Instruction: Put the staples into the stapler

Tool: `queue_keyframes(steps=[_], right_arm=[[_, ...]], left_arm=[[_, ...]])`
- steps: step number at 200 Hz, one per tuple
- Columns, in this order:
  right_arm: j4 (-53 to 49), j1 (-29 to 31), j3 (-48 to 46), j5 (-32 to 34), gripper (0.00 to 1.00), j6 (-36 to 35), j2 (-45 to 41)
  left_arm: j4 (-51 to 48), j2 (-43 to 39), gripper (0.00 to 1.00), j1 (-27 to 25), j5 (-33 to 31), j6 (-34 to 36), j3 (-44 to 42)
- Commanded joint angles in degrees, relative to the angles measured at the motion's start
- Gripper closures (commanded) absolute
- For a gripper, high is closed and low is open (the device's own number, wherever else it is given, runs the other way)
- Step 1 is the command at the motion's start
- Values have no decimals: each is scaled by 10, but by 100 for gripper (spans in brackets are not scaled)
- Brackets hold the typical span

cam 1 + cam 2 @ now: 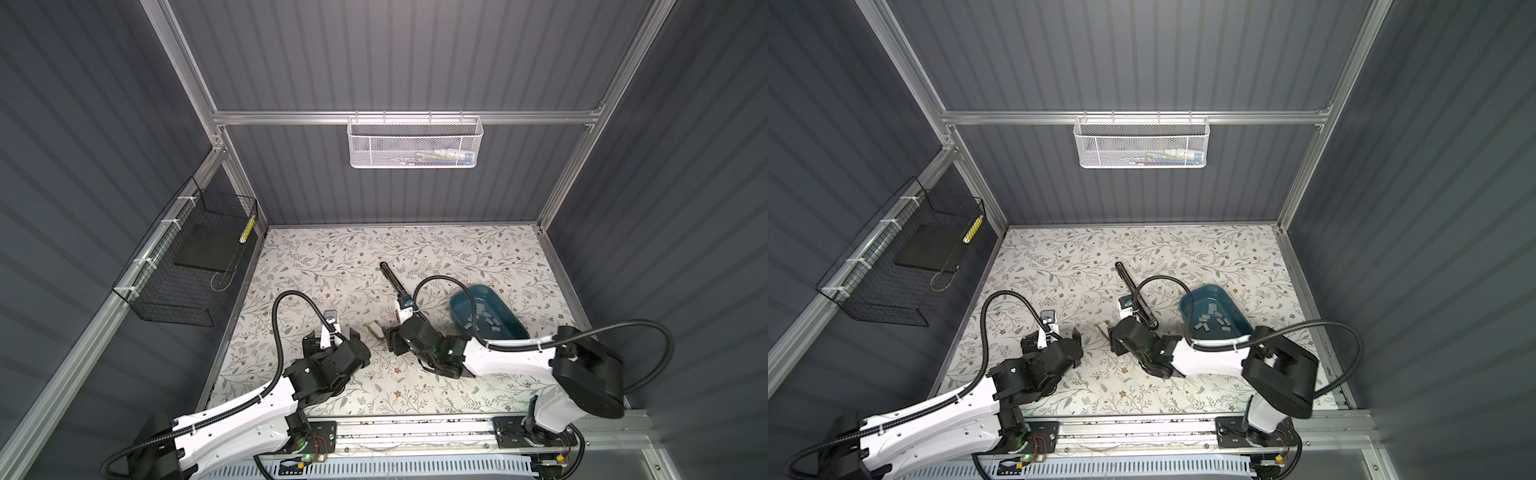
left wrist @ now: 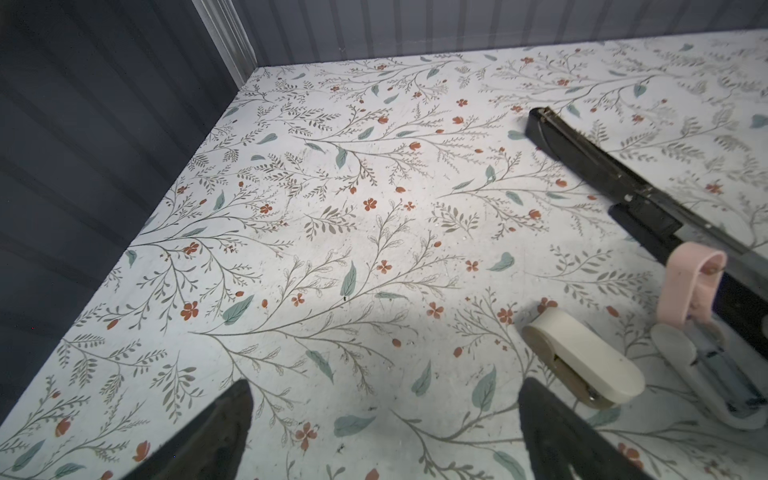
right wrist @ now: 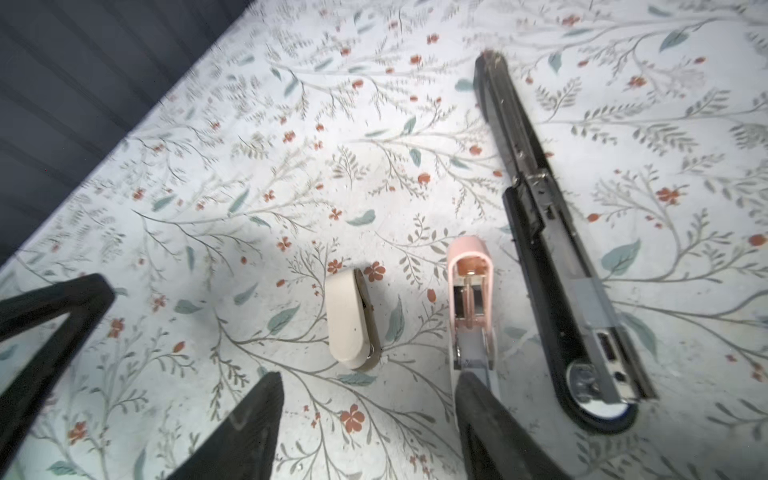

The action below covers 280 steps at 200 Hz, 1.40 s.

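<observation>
Staples [image 1: 484,322] lie in the teal tray [image 1: 478,296]. The pink stapler [image 3: 469,291] lies open on the desk [image 3: 291,187]. Left tool [image 2: 386,386] and right tool [image 3: 370,376] stand open, holding nothing.

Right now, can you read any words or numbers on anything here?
No text can be read anywhere.
Packets in the white basket: print too blurred.
Yellow strip in the black wire basket: marks too small.
Black stapler, pink stapler, cream stapler: no lettering shows.
</observation>
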Motion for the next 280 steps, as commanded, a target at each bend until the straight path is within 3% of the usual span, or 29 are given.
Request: queue_keyframes(steps=[1, 45, 85, 177, 280], right_arm=[[49, 3, -64, 26, 30, -45, -28], [112, -5, -135, 48, 27, -93, -26], [141, -51, -133, -58, 34, -62, 44], [46, -59, -59, -66, 37, -57, 110], [22, -65, -43, -65, 59, -48, 136]], left_arm=[[1, -27, 0, 2, -1, 3, -15], [-1, -56, 0, 2, 2, 6, -24], [2, -65, 0, 2, 8, 10, -27], [3, -45, 0, 2, 7, 10, -21], [6, -66, 0, 2, 15, 15, -29]])
